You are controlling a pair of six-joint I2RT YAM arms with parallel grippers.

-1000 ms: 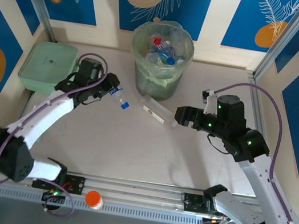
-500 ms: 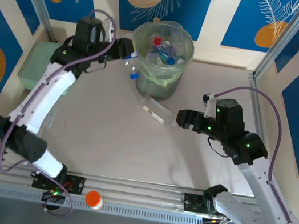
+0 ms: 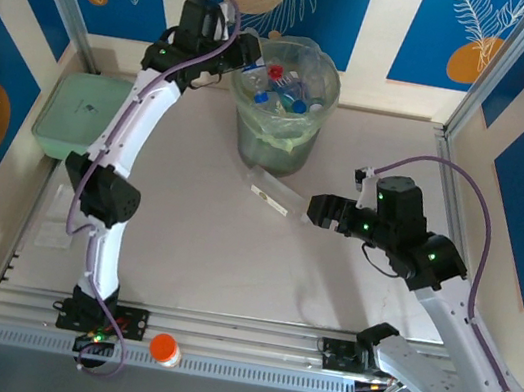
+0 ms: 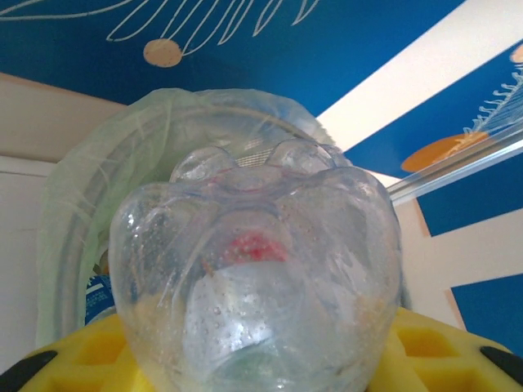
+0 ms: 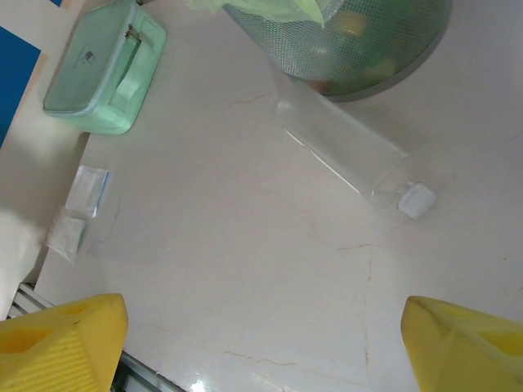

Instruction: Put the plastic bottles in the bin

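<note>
Left gripper: we find the left gripper (image 3: 239, 58) at the top of the overhead view, by the left rim of the bin (image 3: 271, 142), its jaws pinching a clear bottle

Held bottle: in the left wrist view the held bottle (image 4: 257, 278) shows its lumpy base low in the frame, with the bin's mouth behind it; we judge it ready to drop

Right gripper: the right gripper (image 3: 313, 208) sits right of centre in the overhead view, jaws spread and empty

Lying bottle: the lying bottle (image 3: 278, 194) rests on the table (image 3: 192, 245) between the bin's foot and the right gripper

Long axis: it runs upper left to lower right, pale cap (image 5: 415, 200) towards the right gripper

Bottle against jaws: ahead of the yellow fingers (image 5: 61, 343), upper right of centre in the right wrist view, not between them

Nearer arm: the right

Next move: we judge the jaws must advance and straddle the body across its length
</note>
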